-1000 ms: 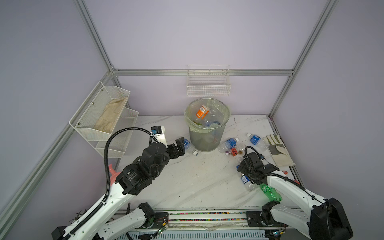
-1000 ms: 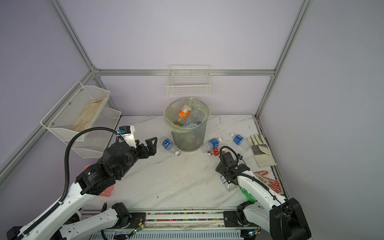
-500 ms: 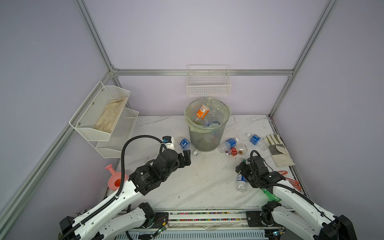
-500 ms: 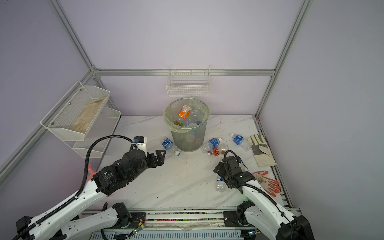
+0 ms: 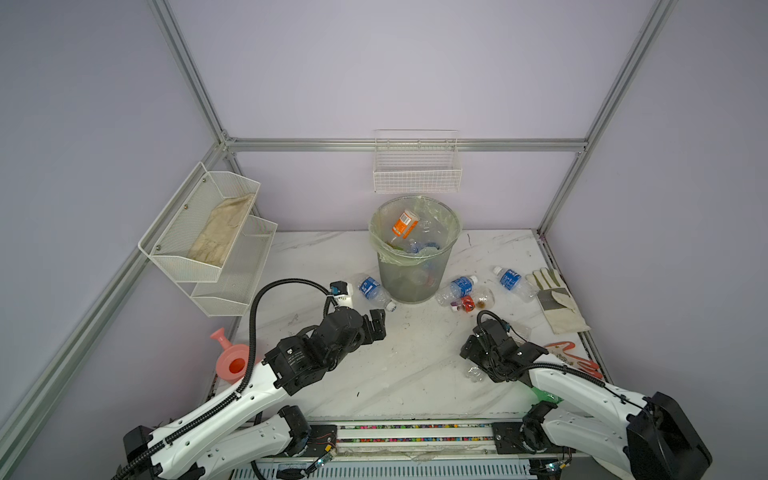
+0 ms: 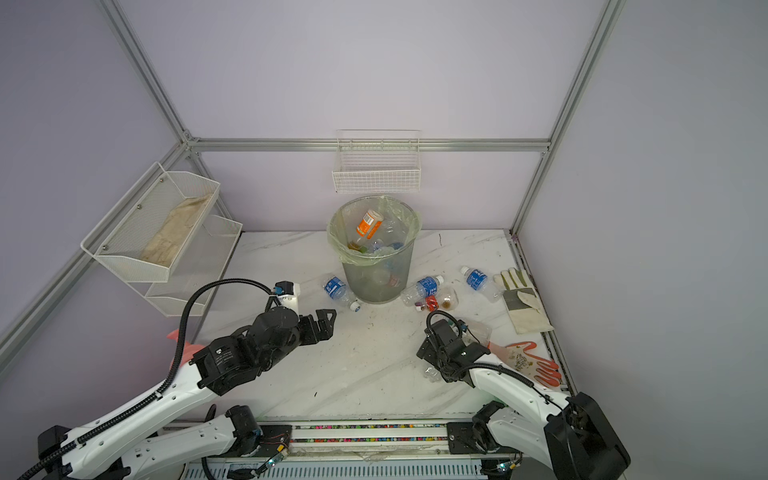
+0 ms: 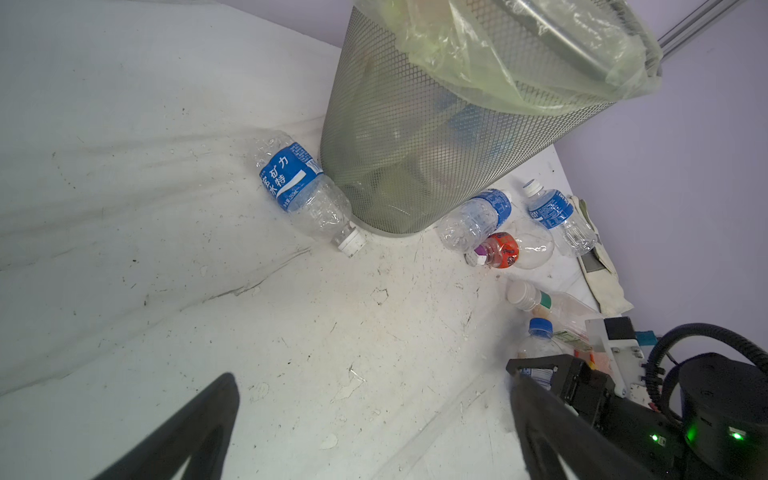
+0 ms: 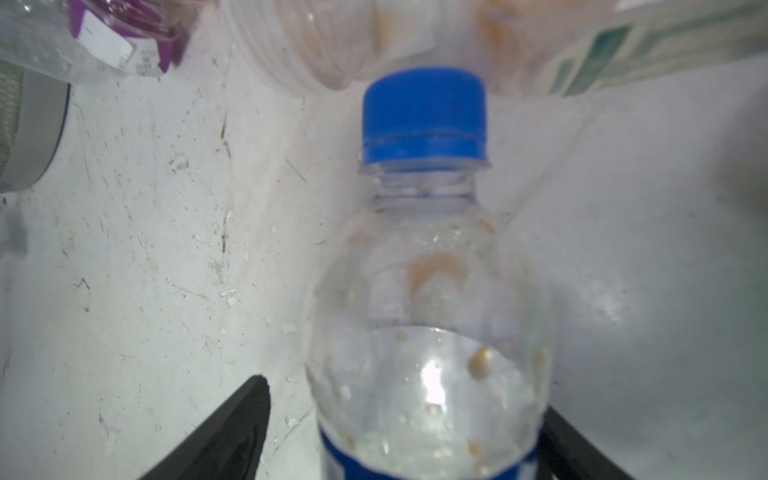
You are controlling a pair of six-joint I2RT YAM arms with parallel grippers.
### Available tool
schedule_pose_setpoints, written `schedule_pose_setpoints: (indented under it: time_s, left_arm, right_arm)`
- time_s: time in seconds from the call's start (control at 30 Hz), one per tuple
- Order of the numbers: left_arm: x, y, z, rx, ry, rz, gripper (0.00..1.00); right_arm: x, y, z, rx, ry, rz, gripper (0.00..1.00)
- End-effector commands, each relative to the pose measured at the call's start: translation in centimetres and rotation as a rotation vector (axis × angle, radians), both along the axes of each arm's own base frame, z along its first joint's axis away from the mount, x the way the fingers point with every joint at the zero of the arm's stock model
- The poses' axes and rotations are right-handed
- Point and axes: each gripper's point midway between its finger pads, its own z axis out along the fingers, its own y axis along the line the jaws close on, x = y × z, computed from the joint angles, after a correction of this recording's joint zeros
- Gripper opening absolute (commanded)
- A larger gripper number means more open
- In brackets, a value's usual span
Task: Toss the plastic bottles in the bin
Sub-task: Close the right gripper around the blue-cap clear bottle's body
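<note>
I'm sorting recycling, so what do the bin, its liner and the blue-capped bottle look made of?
Bin: probably painted metal, matte grey, an open diamond mesh. Liner: thin pale green plastic film, translucent and crinkled. Blue-capped bottle: clear glossy plastic, highlights and table showing through; cap opaque plastic.

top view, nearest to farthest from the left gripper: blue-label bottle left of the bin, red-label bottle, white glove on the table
1. blue-label bottle, left of bin
2. red-label bottle, right of bin
3. white glove, far right
</note>
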Motion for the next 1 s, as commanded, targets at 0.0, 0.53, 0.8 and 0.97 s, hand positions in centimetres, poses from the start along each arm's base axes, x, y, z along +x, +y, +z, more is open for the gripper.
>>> schedule_pose_setpoints:
  time_s: [0.0, 0.53, 0.8, 0.97]
  left_arm:
    - [-0.3, 0.4, -0.5, -0.023, -0.004, 0.018, 1.00]
    - [-1.6, 2.9, -1.6, -0.014, -0.012, 0.054, 1.00]
    - [-2.3, 4.6, -0.3, 0.012, -0.046, 0.072, 1.00]
    - [-2.7, 6.4, 0.7, 0.040, -0.094, 0.099, 1.00]
  right_arm:
    - [1.1, 0.6, -0.1, -0.018, -0.025, -0.043, 0.84]
    - [1.6, 3.6, 2.3, 0.051, -0.098, 0.023, 0.14]
    - [1.4, 8.2, 8.9, 0.154, -0.256, 0.208, 0.00]
    - [0.6, 10.2, 14.1, 0.215, -0.368, 0.291, 0.00]
